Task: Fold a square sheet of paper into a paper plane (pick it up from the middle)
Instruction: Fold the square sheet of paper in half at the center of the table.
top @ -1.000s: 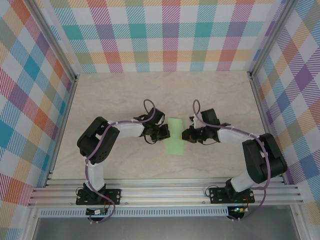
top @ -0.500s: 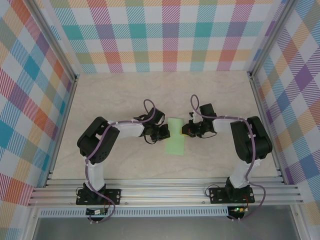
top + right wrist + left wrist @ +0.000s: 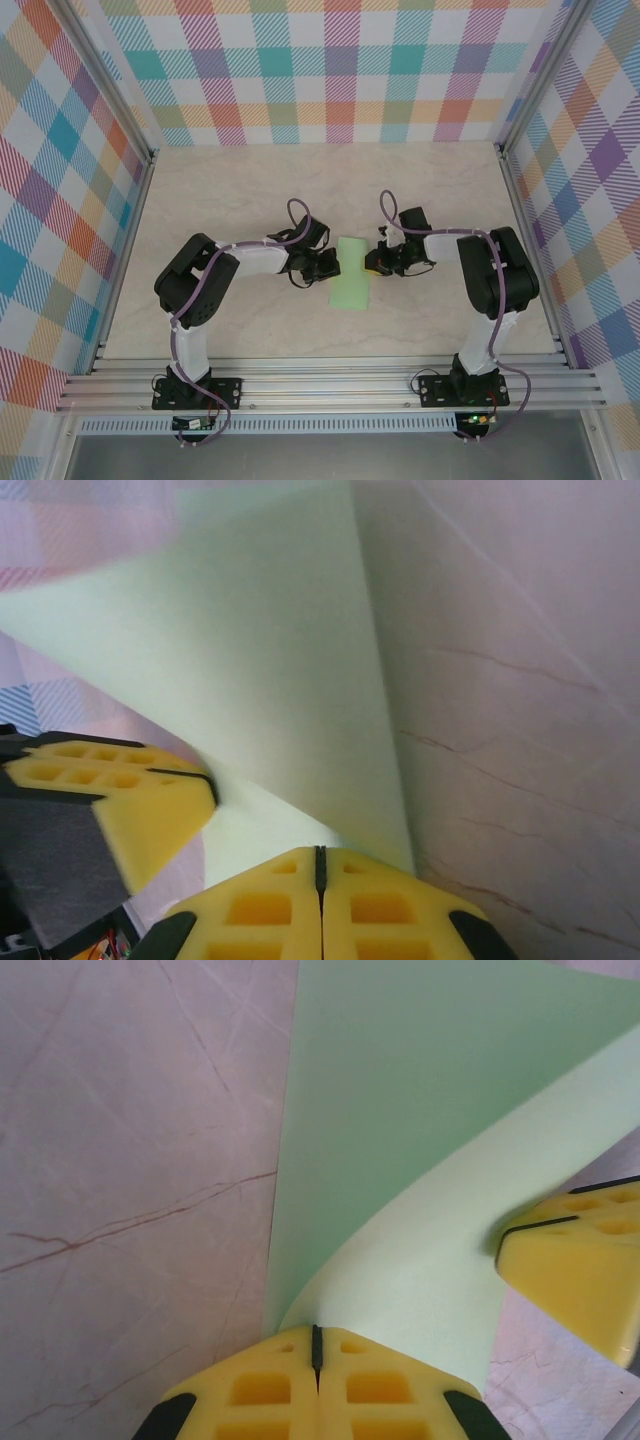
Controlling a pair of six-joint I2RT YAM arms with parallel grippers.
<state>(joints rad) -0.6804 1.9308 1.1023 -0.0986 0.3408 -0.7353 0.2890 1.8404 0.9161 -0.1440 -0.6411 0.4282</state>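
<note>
Top view: the paper (image 3: 350, 272) lies mid-worktop (image 3: 250, 190) between the left gripper (image 3: 328, 265) and right gripper (image 3: 376, 263)

Left wrist: jaws pinch the paper (image 3: 420, 1110), which arches up

Right wrist: jaws likewise pinch it; move this gripper while the left holds still, keeping the edges aligned before creasing

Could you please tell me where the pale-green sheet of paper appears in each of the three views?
Top external: sheet of paper at centre, between left gripper and right gripper.
Left wrist: upper right, pinched by the left gripper.
Right wrist: upper left, pinched by the right gripper.
Shared landmark: the veined table.
</note>
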